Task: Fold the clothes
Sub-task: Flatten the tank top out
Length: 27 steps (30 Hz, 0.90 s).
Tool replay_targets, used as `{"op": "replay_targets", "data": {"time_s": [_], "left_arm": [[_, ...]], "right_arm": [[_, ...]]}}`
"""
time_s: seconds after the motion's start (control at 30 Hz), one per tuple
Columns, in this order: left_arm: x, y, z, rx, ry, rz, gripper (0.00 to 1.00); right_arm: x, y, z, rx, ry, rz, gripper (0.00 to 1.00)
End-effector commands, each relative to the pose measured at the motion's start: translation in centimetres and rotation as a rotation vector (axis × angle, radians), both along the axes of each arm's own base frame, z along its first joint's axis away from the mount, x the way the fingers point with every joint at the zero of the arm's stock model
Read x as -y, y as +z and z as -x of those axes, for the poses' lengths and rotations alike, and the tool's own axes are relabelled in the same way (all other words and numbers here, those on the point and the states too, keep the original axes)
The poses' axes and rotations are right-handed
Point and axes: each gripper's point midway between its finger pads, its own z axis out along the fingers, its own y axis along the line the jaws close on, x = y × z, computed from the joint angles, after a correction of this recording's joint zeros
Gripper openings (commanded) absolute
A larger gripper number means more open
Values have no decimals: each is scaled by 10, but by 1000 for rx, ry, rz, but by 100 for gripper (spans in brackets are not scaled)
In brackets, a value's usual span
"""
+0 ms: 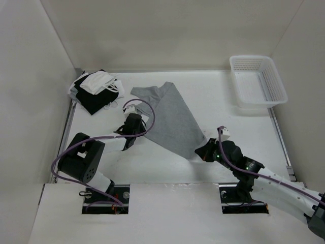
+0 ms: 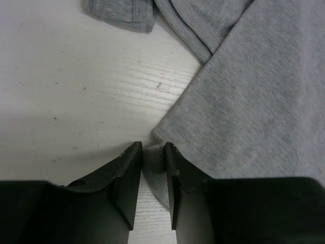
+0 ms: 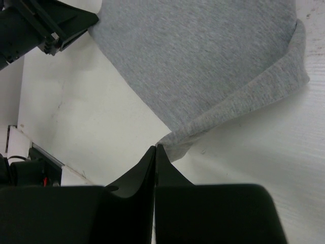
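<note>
- Counted from left to right across the white table [image 1: 228, 137]: one pile of black and white garments [image 1: 94, 91], one left gripper [image 2: 152, 150], one grey sleeveless top [image 1: 175, 119], one right gripper [image 3: 155, 148] and one white plastic basket [image 1: 253, 108].
- The pile sits at the table's far left corner, with the white pieces lying on the black ones.
- The left gripper is left of the table's middle. Its jaws are drawn close, with a corner of the top's left edge pinched between them.
- The top lies flat at the table's middle, slanting from far left to near right.
- It is a plain, light heather-grey soft knit. The stitched strap and neckline edges are at its far left end, and a narrow strip along its right side is turned over.
- The right gripper is near the table's front edge, right of the middle. Its fingers are pressed together on the top's near right corner, which comes to a point at their tips.
- The basket stands at the table's far right corner, its latticed walls and floor in plain view.
</note>
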Motion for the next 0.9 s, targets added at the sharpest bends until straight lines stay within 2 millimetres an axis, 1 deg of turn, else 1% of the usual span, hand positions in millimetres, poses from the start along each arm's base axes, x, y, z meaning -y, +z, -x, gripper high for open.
{"op": "replay_targets", "data": {"time_s": [0.0,0.1,0.2,0.27,0.3,0.33,0.4,0.47,0.53,0.57,0.6,0.67,0.7,0.73,0.77,0.83,0.87], "left_arm": [[-5,0,2,-10,5,-31,19],[-11,5,5,-2,27,-30,11],[-14,22,8,31,54,-13,6],[-13,45,12,69,65,19,5],[-14,59,14,93,70,34,4],[-14,75,16,119,72,49,4],[-16,111,25,170,72,71,3],[-23,154,38,241,78,90,2],[-33,201,55,320,90,117,2],[-39,227,65,365,95,138,2],[-44,248,72,399,98,152,2],[-61,307,94,503,124,193,2],[-71,341,106,565,134,220,2],[-78,367,116,616,142,247,2],[-83,385,123,650,147,270,2],[-97,428,138,744,168,320,2],[-105,448,142,791,190,329,2]], "right_arm": [[-6,21,-7,58,-13,-66,1],[-6,20,-8,57,-15,-60,1],[-6,20,-9,59,-15,-58,1],[-6,25,-11,68,-21,-56,1],[-5,32,-13,83,-27,-57,1],[-4,40,-15,106,-27,-56,0],[1,69,-20,166,-46,-53,0],[8,103,-25,232,-71,-54,0],[21,154,-28,332,-110,-59,0],[30,181,-28,382,-135,-70,0],[40,212,-26,434,-163,-91,0],[60,276,-18,539,-211,-129,0],[71,306,-12,585,-233,-152,0],[80,336,-6,627,-251,-177,0],[90,365,0,671,-270,-195,0],[107,418,11,748,-296,-238,0],[110,435,15,771,-293,-252,0]]}}
